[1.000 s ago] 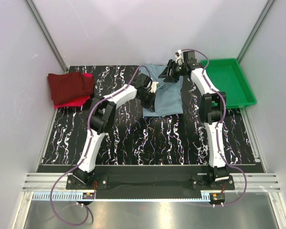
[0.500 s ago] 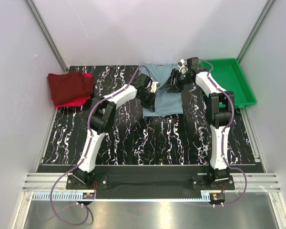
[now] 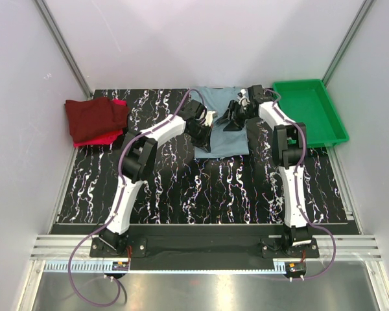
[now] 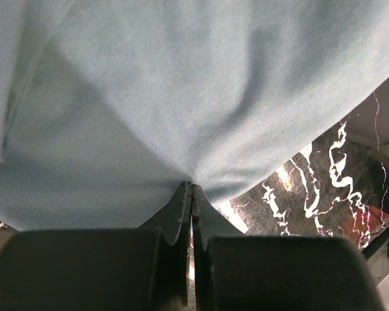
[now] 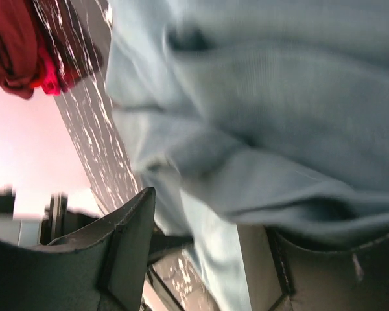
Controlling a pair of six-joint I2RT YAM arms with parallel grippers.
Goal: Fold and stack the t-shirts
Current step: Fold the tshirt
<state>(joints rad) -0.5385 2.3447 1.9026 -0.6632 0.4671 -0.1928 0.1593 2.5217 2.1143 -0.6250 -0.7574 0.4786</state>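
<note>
The right arm (image 3: 280,124) covers part of the grey-blue t-shirt (image 3: 223,139) at the far middle of the tabletop (image 3: 181,188), its near edge clamped in the left pincer (image 4: 191,194), while the right pincer (image 5: 211,223) stands wide apart over blurred, bunched cloth.

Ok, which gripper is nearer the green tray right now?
Right. The right gripper is over the tray-side half of the grey-blue shirt, closer to the green tray; the left gripper pinches the shirt's near edge, farther away.
</note>
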